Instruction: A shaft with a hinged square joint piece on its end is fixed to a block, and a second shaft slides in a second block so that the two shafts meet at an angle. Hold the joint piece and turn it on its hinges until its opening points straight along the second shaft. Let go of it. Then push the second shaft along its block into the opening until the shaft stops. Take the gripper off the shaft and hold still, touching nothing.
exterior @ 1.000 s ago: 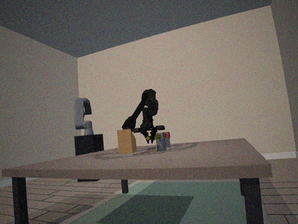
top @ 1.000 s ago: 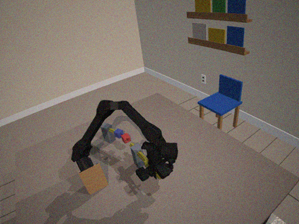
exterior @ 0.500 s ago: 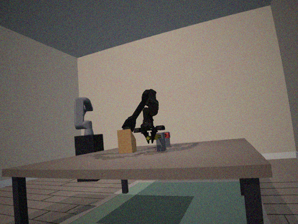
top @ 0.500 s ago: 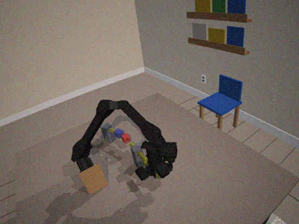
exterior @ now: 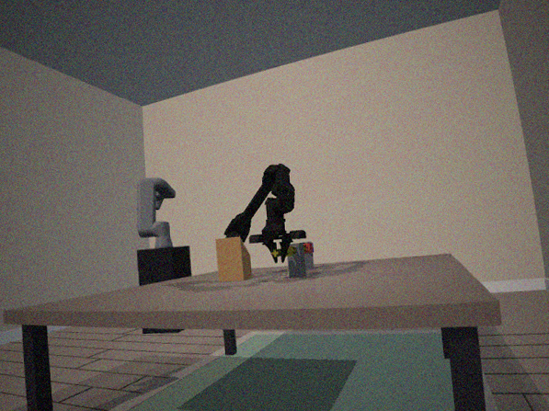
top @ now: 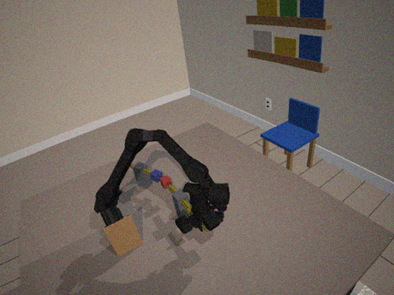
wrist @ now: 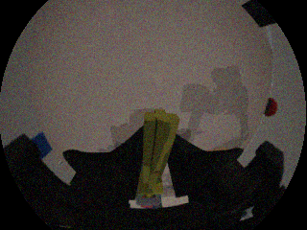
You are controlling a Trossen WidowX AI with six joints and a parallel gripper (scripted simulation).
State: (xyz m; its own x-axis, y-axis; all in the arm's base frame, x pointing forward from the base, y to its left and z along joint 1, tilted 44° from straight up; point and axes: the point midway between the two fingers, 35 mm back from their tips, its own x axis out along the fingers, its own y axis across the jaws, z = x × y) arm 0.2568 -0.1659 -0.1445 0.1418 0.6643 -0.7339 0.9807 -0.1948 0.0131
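Between the two grey blocks, the blue piece [top: 156, 175] on the far yellow shaft [top: 147, 171] sits close to the red piece [top: 165, 181] [exterior: 308, 247]. Which way the joint's opening faces is too small to tell. The far grey block [top: 141, 177] bears the far shaft. The second yellow shaft [top: 186, 207] [exterior: 292, 251] [wrist: 153, 168] runs through the near grey block [top: 178, 205] [exterior: 296, 264], with its inner end at the red piece. My gripper [exterior: 278, 259] [wrist: 153, 128] is shut on this shaft's ribbed outer part, beyond the near block. In the top view my fingers partly hide it.
An orange block [top: 123, 235] [exterior: 229, 259] stands on the table [top: 277, 255] [exterior: 252, 316] in front of my arm's base. The near block is close beside my fingers. A blue chair [top: 290, 135] and wall shelves are beyond the table. A grey robot [exterior: 146, 208] stands on a black stand behind.
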